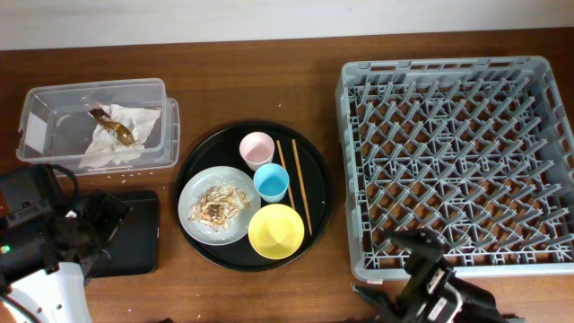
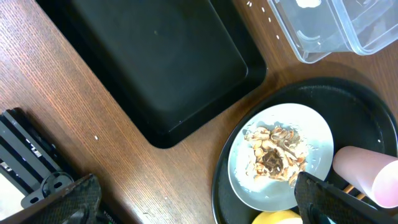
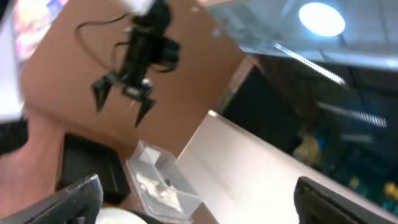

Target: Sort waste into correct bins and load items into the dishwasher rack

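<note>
Overhead: my left pincer [image 1: 94,224] hangs over the flat black tray [image 1: 139,242], jaws apart, holding nothing. My right pincer [image 1: 421,269] sits low at the near edge of the dishwasher rack [image 1: 457,152], jaws also apart and empty. The napkin [image 1: 117,135] lies in the clear tub [image 1: 99,94]. The scraps [image 1: 218,208] are heaped on the plate [image 1: 193,193], which sits on the round black tray [image 1: 318,193] with the pink cup [image 1: 257,149], blue cup [image 1: 271,182], yellow bowl [image 1: 275,231] and chopsticks [image 1: 296,184]. The rack holds nothing. My read: paper sorted, food waste up next, loading not yet started.

Left wrist: my fingers [image 2: 62,199] stand wide at the bottom corners. Black tray is upper left, plate with scraps lower right, the two close but apart. Next move, I'd say: grab the plate rim and tip the scraps into the black tray. The rim is thin, so I need a firm bite or it slips.

Right wrist: camera is tilted up, fingers [image 3: 336,199] wide apart, tub and napkin small at the bottom.

Writing: the tub's white label [image 1: 34,133] is too small to read. No brands visible.
</note>
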Controlling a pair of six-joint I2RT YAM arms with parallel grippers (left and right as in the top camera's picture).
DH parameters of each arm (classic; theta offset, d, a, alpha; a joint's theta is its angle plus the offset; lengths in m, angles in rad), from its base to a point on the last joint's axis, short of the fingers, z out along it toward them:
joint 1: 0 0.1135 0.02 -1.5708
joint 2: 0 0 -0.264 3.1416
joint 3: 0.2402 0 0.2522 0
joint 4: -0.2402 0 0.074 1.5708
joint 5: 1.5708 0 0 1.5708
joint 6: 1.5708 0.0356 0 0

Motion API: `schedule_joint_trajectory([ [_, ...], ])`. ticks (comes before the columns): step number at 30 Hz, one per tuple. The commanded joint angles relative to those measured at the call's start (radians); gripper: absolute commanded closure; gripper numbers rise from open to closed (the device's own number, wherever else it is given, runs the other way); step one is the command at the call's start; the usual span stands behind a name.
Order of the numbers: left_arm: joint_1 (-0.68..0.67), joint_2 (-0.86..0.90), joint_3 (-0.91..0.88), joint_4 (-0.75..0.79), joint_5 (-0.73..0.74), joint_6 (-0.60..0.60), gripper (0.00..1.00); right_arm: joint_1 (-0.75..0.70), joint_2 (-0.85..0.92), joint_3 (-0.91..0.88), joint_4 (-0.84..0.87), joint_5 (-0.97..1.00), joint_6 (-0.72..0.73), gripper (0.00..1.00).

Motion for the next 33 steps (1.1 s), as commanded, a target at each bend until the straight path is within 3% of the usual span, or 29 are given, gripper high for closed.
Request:
schedule_joint_trajectory([
  [1,0.006,-0.001,-0.002,0.0,0.007,-0.01,0.01,-0.003,-0.004,0.024,-0.014,0.115,0.224,0.01],
  [5,0.006,-0.001,-0.002,0.0,0.007,-0.01,0.01,-0.003,0.07,0.232,-0.41,0.166,0.239,0.01],
  [7,0.006,-0.001,-0.002,0.0,0.007,-0.01,0.01,-0.003,0.222,0.386,-0.393,-0.064,0.235,0.01],
  [8,0.006,-0.001,-0.002,0.0,0.007,-0.01,0.01,-0.003,0.31,0.46,-0.263,-0.373,0.237,0.01],
  [9,0.006,-0.001,-0.002,0.0,0.007,-0.01,0.01,-0.001,0.352,0.499,-0.206,-0.49,0.321,0.01],
  [11,0.006,-0.001,-0.002,0.0,0.007,-0.01,0.01,0.005,0.364,0.5,-0.211,-0.34,0.426,0.01],
  [14,0.006,-0.001,-0.002,0.0,0.007,-0.01,0.01,0.005,0.425,0.5,-0.357,-0.041,0.729,0.01],
  [16,0.006,-0.001,-0.002,0.0,0.007,-0.01,0.01,0.007,0.529,0.5,-0.465,0.008,0.734,0.02],
  [19,0.006,-0.001,-0.002,0.0,0.007,-0.01,0.01,0.159,0.688,0.52,-0.464,0.098,0.694,0.01],
  [21,0.006,-0.001,-0.002,0.0,0.007,-0.01,0.01,0.345,0.832,0.616,-0.539,0.2,0.56,0.01],
  [24,0.006,-0.001,-0.002,0.0,0.007,-0.01,0.01,0.566,1.104,0.926,-1.038,0.538,0.299,0.01],
  [26,0.006,-0.001,-0.002,-0.001,0.007,-0.01,0.01,0.754,1.407,1.359,-1.538,0.808,0.172,0.01],
  [28,0.006,-0.001,-0.002,0.0,0.007,-0.01,0.01,0.812,1.519,1.506,-1.656,0.758,0.156,0.01],
  [30,0.006,-0.001,-0.002,0.0,0.007,-0.01,0.01,0.822,1.534,1.504,-1.685,0.646,0.156,0.01],
  [32,0.006,-0.001,-0.002,0.0,0.007,-0.01,0.01,0.822,1.536,1.503,-1.691,0.763,0.2,0.01],
  [33,0.006,-0.001,-0.002,0.0,0.007,-0.01,0.01,0.822,1.538,1.502,-1.701,0.871,0.341,0.01],
])
